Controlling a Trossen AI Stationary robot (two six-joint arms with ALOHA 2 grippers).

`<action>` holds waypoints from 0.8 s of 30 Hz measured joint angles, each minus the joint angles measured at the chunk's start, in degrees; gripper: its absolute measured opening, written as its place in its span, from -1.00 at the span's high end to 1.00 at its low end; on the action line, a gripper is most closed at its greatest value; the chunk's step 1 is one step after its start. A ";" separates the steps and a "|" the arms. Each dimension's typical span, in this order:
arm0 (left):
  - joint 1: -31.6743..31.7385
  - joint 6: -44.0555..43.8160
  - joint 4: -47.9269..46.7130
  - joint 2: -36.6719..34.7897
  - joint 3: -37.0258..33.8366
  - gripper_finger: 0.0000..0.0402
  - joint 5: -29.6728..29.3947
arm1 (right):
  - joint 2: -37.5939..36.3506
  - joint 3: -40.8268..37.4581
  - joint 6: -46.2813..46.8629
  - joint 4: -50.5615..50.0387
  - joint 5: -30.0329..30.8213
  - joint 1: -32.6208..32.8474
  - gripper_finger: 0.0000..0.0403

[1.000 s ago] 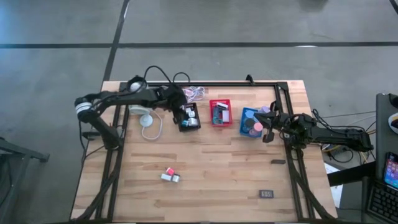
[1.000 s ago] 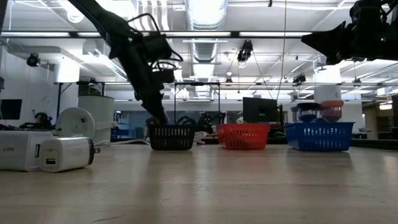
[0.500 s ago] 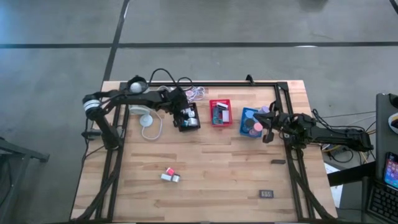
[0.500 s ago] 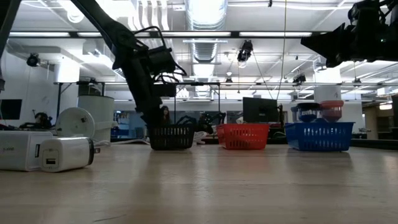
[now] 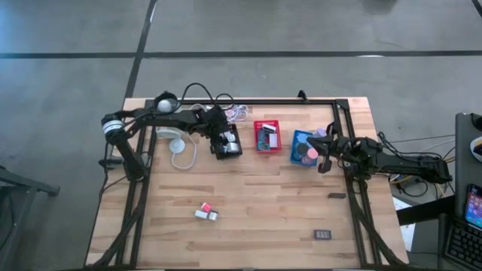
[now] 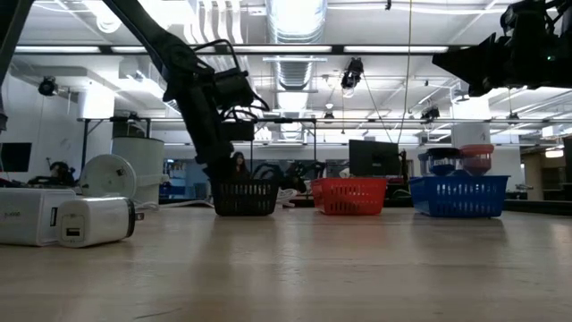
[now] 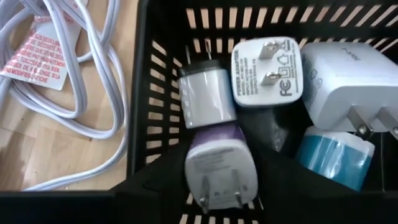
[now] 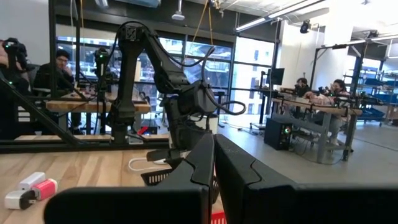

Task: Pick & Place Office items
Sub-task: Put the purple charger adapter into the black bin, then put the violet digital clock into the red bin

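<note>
Here, over the black tray (image 5: 228,141), your left gripper (image 7: 221,208) has moved its fingers apart around the lavender charger (image 7: 221,168) — now resting inside among other chargers — while your right gripper (image 5: 325,155) waits closed beside the blue tray (image 5: 297,138).

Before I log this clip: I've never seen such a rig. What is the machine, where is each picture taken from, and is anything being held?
It is a robot with two dark arms at a wooden table. One camera looks straight down, one sits at table height, and one rides on each wrist. Three mesh trays stand in a row: a black tray, a red tray and a blue tray. The left gripper hangs over the black tray; its wrist camera shows white, teal and lavender plug adapters lying inside. Whether it grips the lavender one, I cannot tell. The right gripper waits by the blue tray, shut and empty. A pink and white pair and a small dark rectangle lie loose on the table.
</note>
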 joint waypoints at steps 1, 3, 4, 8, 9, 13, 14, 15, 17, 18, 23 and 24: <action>0.00 -0.13 0.00 0.00 0.06 0.12 -0.02 | 0.01 0.00 0.00 -0.02 0.00 0.00 0.96; 0.00 -0.14 -0.03 0.00 0.20 0.10 -0.02 | 0.01 0.00 0.00 -0.01 0.00 0.00 0.96; 0.00 -0.16 -0.04 0.00 0.28 0.10 -0.02 | 0.00 0.00 0.00 0.00 0.00 0.00 0.96; -0.04 -0.27 -0.04 -0.11 0.55 0.09 0.00 | 0.00 0.00 0.00 0.00 0.00 0.00 0.96; -0.04 -0.29 -0.03 -0.11 0.57 0.08 0.00 | 0.00 0.00 0.00 0.00 0.00 0.00 0.96; -0.04 -0.35 -0.58 -0.89 0.66 0.08 -0.01 | -0.01 0.00 0.06 0.00 -0.01 0.00 0.96; -0.05 -0.57 -1.74 -1.32 0.98 0.08 -0.02 | -0.01 0.00 0.04 0.00 -0.02 0.00 0.96; -0.09 -0.92 -3.28 -1.91 1.55 0.08 -0.02 | 0.00 0.00 0.04 0.00 -0.02 0.00 0.96; -0.11 -1.44 -7.36 -3.40 3.14 0.08 -0.07 | 0.01 0.00 0.02 0.00 -0.02 0.02 0.96; -0.14 -1.47 -9.88 -4.47 4.14 0.09 -0.07 | -0.01 0.00 0.02 0.00 0.00 0.00 0.96; -1.43 -2.61 -17.74 -11.82 7.18 0.13 -0.10 | 0.01 0.00 0.00 0.00 -0.01 0.00 0.96; -1.98 -2.78 -17.23 -13.88 6.74 0.15 0.07 | 0.01 0.00 0.00 0.00 -0.01 0.00 0.96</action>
